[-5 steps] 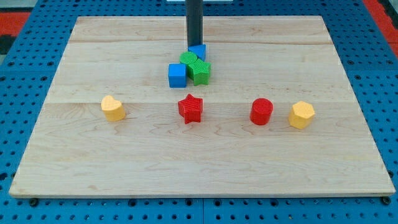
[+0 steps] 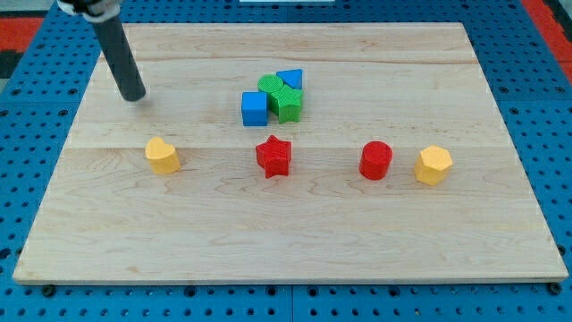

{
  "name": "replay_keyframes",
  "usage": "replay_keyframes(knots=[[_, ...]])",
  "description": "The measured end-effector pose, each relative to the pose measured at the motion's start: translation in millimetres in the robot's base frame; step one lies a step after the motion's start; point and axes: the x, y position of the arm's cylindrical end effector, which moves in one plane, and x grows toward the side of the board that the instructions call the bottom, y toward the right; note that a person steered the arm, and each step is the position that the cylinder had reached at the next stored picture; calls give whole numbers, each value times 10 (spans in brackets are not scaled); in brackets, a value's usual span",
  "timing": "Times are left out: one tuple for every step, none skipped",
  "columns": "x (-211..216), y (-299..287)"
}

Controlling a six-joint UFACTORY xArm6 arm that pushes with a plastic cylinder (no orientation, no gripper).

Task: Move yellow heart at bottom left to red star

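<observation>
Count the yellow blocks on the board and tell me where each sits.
2. The yellow heart sits at the view's left, below my tip; the yellow hexagon sits at the right, beside the red cylinder. None seems hidden.

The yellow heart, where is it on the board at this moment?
The yellow heart lies in the left half of the view, in one row with the red star to its right. My tip is apart from it, toward the view's top.
</observation>
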Motion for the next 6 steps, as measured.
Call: replay_keyframes(knots=[[354, 246], [755, 175], [1086, 309], [1092, 711], [1275, 774], [1707, 603]])
